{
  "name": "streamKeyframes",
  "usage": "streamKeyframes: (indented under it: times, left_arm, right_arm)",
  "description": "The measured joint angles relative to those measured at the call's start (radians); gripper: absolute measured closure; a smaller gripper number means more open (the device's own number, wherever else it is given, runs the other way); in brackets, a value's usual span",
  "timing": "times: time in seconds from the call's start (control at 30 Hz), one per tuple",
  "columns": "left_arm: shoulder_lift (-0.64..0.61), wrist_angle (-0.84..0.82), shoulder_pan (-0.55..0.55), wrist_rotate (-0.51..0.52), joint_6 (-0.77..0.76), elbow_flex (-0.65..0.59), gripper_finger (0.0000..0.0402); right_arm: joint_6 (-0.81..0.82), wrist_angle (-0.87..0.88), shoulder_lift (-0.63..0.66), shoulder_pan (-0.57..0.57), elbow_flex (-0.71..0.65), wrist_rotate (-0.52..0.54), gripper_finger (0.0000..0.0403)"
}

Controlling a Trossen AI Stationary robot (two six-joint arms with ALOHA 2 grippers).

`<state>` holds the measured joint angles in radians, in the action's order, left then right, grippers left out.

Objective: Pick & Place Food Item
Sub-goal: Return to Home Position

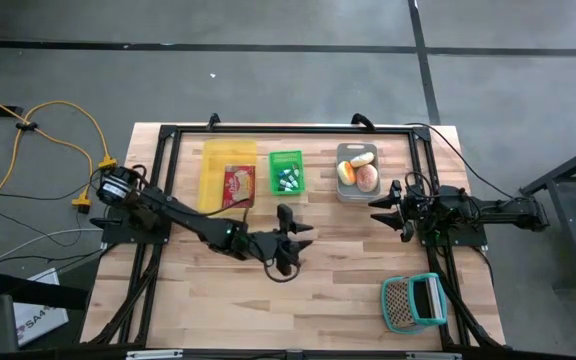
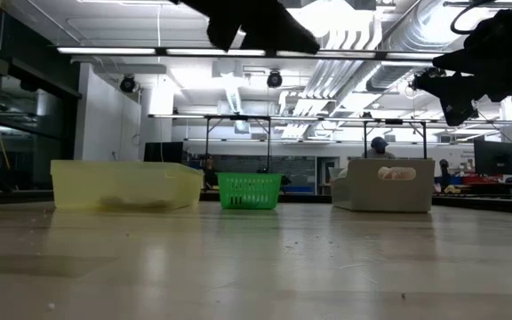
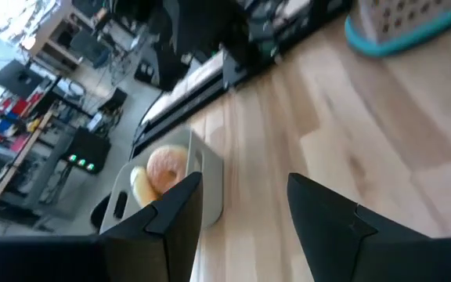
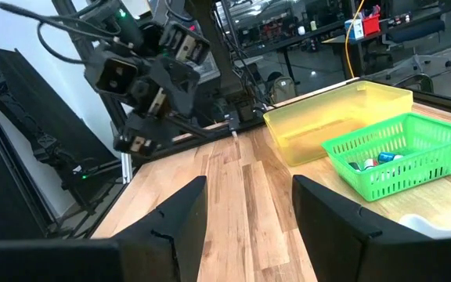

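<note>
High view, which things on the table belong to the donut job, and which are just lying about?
Job: donuts, in the gray bin; left hand, open over mid-table; right hand, open near the gray bin.
Lying about: yellow bin with a red packet; green basket; teal basket.
</note>
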<state>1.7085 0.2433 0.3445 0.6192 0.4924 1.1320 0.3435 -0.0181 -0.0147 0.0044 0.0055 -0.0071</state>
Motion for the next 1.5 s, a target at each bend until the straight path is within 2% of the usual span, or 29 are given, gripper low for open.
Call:
streamKeyframes:
  times: [0.37, 0.5, 0.57, 0.73, 0.8, 0.87, 1.0, 1.23, 1.37, 1.5]
  left_arm:
    - [0.000, 0.177, 0.045, -0.023, -0.137, 0.000, 0.0222]
    - [0.000, 0.192, 0.064, -0.052, -0.288, 0.000, 0.0222]
    - [0.000, 0.192, 0.062, -0.180, -0.343, 0.000, 0.0222]
    - [0.003, 0.189, -0.008, -0.701, -0.380, 0.000, 0.0222]
    - [0.004, 0.189, -0.036, -0.797, -0.395, 0.000, 0.0222]
    - [0.005, 0.190, -0.060, -0.840, -0.400, 0.000, 0.0222]
    - [0.005, 0.191, -0.093, -0.845, -0.398, 0.000, 0.0222]
    - [-0.019, 0.186, -0.101, -0.790, -0.360, -0.011, 0.0222]
    - [-0.104, 0.188, -0.089, -0.719, -0.331, -0.078, 0.0222]
    - [-0.218, 0.189, -0.093, -0.703, -0.324, -0.200, 0.0222]
  right_arm:
    - [0.000, 0.000, 0.000, 0.000, 0.000, 0.000, 0.0229]
    - [0.000, 0.000, 0.000, 0.000, 0.000, 0.000, 0.0229]
    - [0.000, 0.000, 0.000, 0.000, 0.000, 0.000, 0.0229]
    - [0.000, 0.000, 0.000, 0.000, 0.000, 0.000, 0.0229]
    - [0.000, 0.000, 0.000, 0.000, 0.000, 0.000, 0.0229]
    - [0.000, 0.000, 0.000, 0.000, 0.000, 0.000, 0.0229]
    - [0.000, 0.000, 0.000, 0.000, 0.000, 0.000, 0.0229]
    - [0.000, 0.000, 0.000, 0.000, 0.000, 0.000, 0.0229]
    - [0.000, 0.000, 0.000, 0.000, 0.000, 0.000, 0.0229]
    - [0.000, 0.000, 0.000, 0.000, 0.000, 0.000, 0.0229]
